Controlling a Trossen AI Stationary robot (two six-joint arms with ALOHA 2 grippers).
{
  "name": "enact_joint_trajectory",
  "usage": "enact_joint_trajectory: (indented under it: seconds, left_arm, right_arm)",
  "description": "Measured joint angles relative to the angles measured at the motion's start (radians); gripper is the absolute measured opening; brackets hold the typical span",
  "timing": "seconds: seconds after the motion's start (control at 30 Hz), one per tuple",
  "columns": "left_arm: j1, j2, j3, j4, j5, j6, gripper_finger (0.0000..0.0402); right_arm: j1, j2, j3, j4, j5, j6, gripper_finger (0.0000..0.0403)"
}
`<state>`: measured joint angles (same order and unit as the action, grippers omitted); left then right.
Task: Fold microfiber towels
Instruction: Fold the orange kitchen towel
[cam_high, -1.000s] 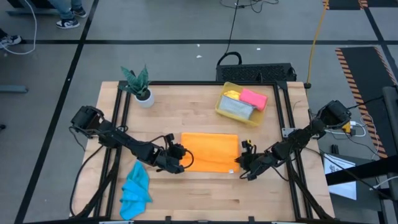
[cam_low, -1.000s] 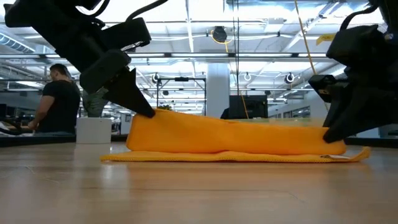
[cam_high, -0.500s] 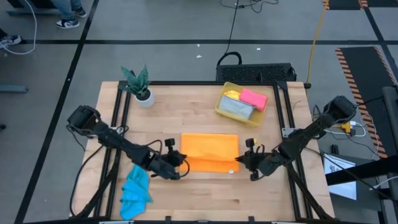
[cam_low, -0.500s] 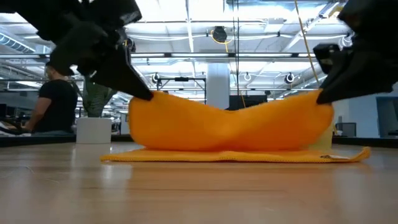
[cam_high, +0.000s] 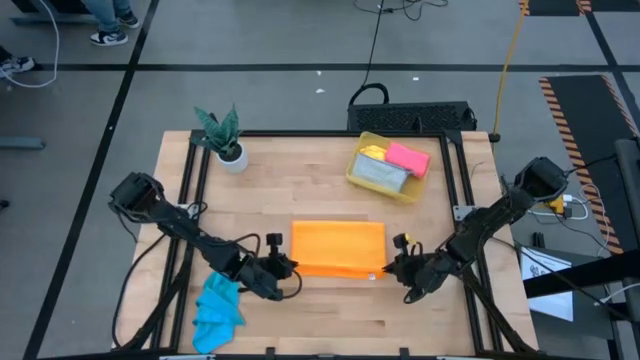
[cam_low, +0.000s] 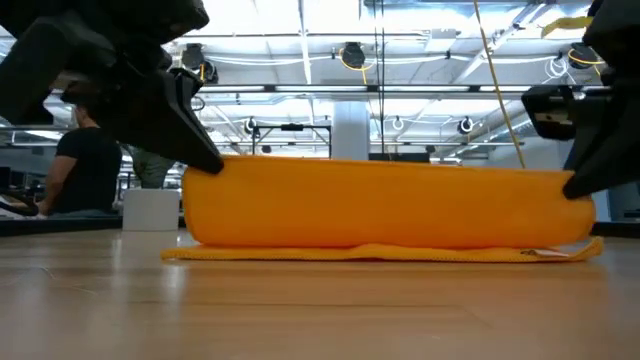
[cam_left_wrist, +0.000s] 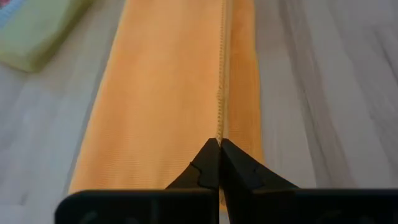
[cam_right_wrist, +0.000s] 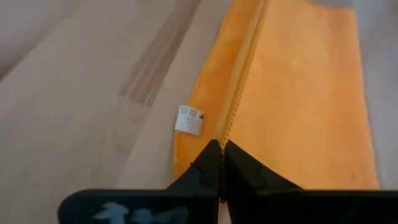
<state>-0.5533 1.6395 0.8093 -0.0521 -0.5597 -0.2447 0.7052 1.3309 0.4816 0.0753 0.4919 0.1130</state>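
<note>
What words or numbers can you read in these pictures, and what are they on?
No text can be read anywhere.
Small white tag on the orange towel: it has tiny symbols and print, too blurred to read.
White paper beside the table's right edge: dark marks, too small to read.
The yellow bin, the plant pot and the blue towel show no writing.

Left tool (cam_high: 287, 268) and right tool (cam_high: 393, 268) clamped, arms low.
</note>
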Motion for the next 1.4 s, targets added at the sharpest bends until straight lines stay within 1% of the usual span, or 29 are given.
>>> enact_joint_trajectory:
  seconds: [0.1, 0.2, 0.37, 0.5, 0.6, 0.73, 0.8, 0.87, 0.93, 1.0, 1.07, 1.13, 1.17, 1.23, 1.3, 1.4]
  left_arm:
    - [0.001, 0.022, 0.000, 0.001, 0.008, -0.004, 0.0018]
    - [0.003, 0.041, 0.000, 0.002, 0.044, -0.001, 0.0025]
    - [0.003, 0.050, 0.000, 0.003, 0.091, -0.001, 0.0015]
    - [0.003, 0.050, 0.000, 0.001, 0.119, 0.007, 0.0015]
    - [0.003, 0.050, 0.000, 0.002, 0.125, 0.003, 0.0043]
    - [0.003, 0.050, 0.000, -0.004, 0.126, -0.017, 0.0102]
    - [0.003, 0.048, 0.000, -0.024, 0.147, -0.029, 0.0127]
    - [0.003, 0.028, 0.000, -0.058, 0.165, -0.040, 0.0146]
    - [0.002, -0.004, 0.000, -0.082, 0.150, -0.090, 0.0155]
    - [0.005, -0.040, 0.000, -0.116, 0.103, -0.124, 0.0157]
    - [0.011, -0.070, 0.000, -0.116, 0.040, -0.132, 0.0158]
    - [0.031, -0.082, 0.000, -0.098, 0.018, -0.131, 0.0158]
    - [0.043, -0.082, 0.000, -0.091, 0.027, -0.127, 0.0158]
    - [0.075, -0.076, 0.000, -0.070, 0.077, -0.116, 0.0159]
    - [0.106, -0.053, 0.001, -0.056, 0.112, -0.116, 0.0159]
    - [0.141, -0.016, -0.001, -0.062, 0.115, -0.114, 0.0159]
  right_arm:
    - [-0.004, 0.031, 0.000, 0.016, -0.026, 0.009, 0.0000]
    - [-0.004, 0.046, 0.000, 0.029, -0.054, 0.010, 0.0000]
    - [-0.004, 0.046, 0.000, 0.032, -0.059, 0.021, 0.0004]
    - [-0.011, 0.046, 0.000, 0.032, -0.064, 0.025, 0.0023]
    - [-0.026, 0.046, 0.000, 0.050, -0.118, 0.029, 0.0050]
    - [-0.053, 0.046, -0.022, 0.121, -0.190, 0.051, 0.0096]
    - [-0.063, 0.046, -0.028, 0.129, -0.227, 0.071, 0.0117]
    - [-0.070, 0.046, -0.028, 0.130, -0.271, 0.082, 0.0131]
    - [-0.074, 0.046, -0.028, 0.139, -0.311, 0.085, 0.0138]
    - [-0.079, 0.038, -0.028, 0.152, -0.335, 0.085, 0.0139]
    - [-0.089, 0.025, -0.028, 0.174, -0.337, 0.083, 0.0134]
    - [-0.103, 0.007, -0.028, 0.201, -0.337, 0.074, 0.0124]
    - [-0.111, 0.002, -0.028, 0.226, -0.337, 0.068, 0.0118]
    - [-0.130, -0.004, -0.028, 0.261, -0.330, 0.064, 0.0104]
    - [-0.152, -0.004, -0.028, 0.273, -0.297, 0.076, 0.0091]
    - [-0.199, -0.004, -0.046, 0.273, -0.254, 0.106, 0.0073]
